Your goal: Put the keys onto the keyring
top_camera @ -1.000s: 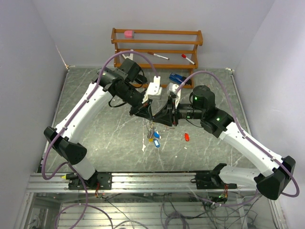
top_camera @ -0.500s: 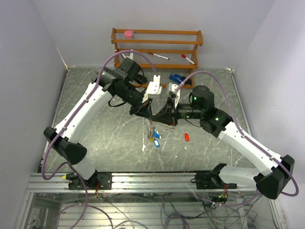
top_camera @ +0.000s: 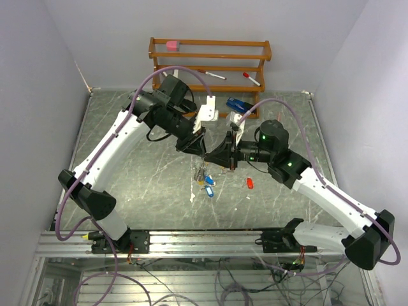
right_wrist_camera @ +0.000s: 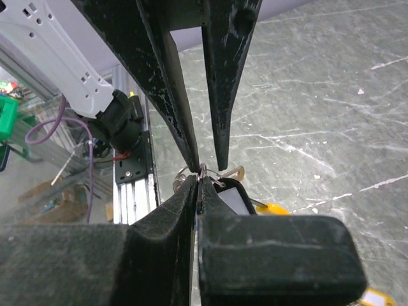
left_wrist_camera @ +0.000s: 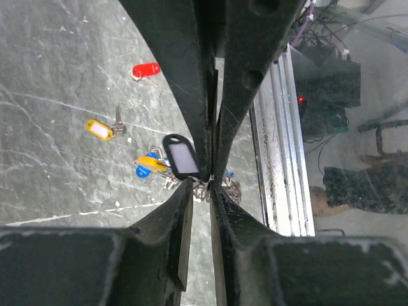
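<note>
The two grippers meet tip to tip above the middle of the table. My right gripper [right_wrist_camera: 199, 178] [top_camera: 215, 159] is shut on the thin wire keyring [right_wrist_camera: 217, 182] [left_wrist_camera: 203, 188]. A black-tagged key [right_wrist_camera: 237, 196] [left_wrist_camera: 182, 156] and a yellow-tagged key [top_camera: 208, 183] [left_wrist_camera: 150, 166] hang from the ring. My left gripper [left_wrist_camera: 201, 182] [top_camera: 203, 153] stands open by a narrow gap, its fingertips either side of the wire. A red-tagged key [top_camera: 250, 183] [left_wrist_camera: 145, 69], blue-tagged keys and a yellow-tagged key [left_wrist_camera: 100, 129] lie loose on the table.
A wooden rack [top_camera: 210, 60] stands at the back with markers and a pink block [top_camera: 171, 45] on it. A blue object [top_camera: 237, 104] lies in front of it. A metal rail [top_camera: 191, 242] runs along the near edge.
My right gripper has closed onto the keyring. My left gripper, shut before, has parted slightly. The right wrist has barely moved; the hanging keys stay in place.
</note>
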Controlling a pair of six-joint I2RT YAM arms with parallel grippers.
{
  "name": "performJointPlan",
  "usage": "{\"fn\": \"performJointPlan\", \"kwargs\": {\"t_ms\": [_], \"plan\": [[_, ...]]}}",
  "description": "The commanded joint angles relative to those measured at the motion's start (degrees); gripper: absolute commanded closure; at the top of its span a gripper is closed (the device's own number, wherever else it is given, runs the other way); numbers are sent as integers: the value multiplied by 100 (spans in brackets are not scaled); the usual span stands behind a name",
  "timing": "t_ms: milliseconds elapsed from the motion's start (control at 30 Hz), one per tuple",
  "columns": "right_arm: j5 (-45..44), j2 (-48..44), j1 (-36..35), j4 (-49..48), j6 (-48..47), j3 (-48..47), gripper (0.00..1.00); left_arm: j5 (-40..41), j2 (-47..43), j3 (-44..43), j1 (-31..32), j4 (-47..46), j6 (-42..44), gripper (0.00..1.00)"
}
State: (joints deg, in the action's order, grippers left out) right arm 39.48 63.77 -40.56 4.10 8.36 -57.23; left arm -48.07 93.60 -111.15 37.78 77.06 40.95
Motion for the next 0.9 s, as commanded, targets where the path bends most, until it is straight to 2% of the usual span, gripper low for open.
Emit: {"fn": "performJointPlan", "kwargs": {"t_ms": [0, 200, 633, 867], "plan": [[-216, -297, -28, -659, 342, 248, 100, 92, -212, -186, 28, -621, -364, 70], [-666, -622, -30, -1164, 468, 427, 100, 314, -391, -223, 21, -1185, -803, 63], [-1626, -1059, -26, -2370, 287, 724, 100, 1511, -689, -379, -17, -2667, -1925, 63], [-1577, -878, -27, -2829, 149, 738, 100, 1104, -683, -495, -73, -2997, -2190, 62]]}}
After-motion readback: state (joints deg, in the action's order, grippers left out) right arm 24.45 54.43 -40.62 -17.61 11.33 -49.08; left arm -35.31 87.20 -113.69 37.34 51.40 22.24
